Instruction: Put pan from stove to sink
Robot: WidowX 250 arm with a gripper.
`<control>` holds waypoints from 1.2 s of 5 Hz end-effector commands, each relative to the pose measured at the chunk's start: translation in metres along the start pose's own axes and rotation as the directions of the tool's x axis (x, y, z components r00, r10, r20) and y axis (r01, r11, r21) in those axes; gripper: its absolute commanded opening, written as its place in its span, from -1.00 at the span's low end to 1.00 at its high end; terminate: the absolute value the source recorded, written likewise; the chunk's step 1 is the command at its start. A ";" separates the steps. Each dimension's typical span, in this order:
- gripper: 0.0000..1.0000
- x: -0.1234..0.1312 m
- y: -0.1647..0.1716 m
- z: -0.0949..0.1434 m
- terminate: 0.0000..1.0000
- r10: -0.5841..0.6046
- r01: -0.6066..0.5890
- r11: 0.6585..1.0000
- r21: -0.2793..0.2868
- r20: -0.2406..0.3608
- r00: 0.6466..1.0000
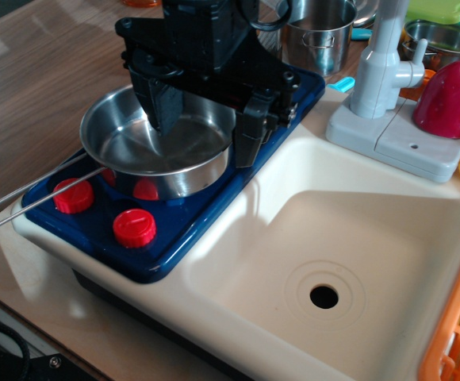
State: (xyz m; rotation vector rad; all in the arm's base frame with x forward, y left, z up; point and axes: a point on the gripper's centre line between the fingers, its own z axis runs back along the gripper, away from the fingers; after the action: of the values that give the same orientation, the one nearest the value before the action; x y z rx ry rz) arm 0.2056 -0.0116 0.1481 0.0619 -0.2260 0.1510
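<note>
Shiny steel pan (139, 151), glossy blue plastic stove (190, 226), smooth cream plastic sink (357, 238), seemingly wood-grain tabletop (32, 87)

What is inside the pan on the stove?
One finger of the open end effector reaches inside the pan; the other is outside its rim. The bare bottom shows no food; the finger covers a part.

Sink (349, 238) basin bare and open from above, path from pan (155, 159) rightward over stove (174, 230) edge unobstructed, while faucet (381, 63), red dome (450, 99) and steel pot (317, 32) crowd the back, orange rack (452, 333) walls the right.
</note>
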 end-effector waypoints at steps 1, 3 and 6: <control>1.00 0.000 0.004 -0.008 -1.00 0.008 -0.006 1.000 -0.024 0.061 0.998; -1.00 -0.004 -0.001 -0.011 -1.00 -0.006 0.007 1.000 -0.013 0.078 0.997; -1.00 0.000 -0.075 0.017 -1.00 -0.047 0.042 0.996 0.076 0.071 0.996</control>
State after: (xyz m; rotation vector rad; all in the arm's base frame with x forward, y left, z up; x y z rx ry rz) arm 0.2167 -0.1021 0.1597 0.1796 -0.2317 0.0975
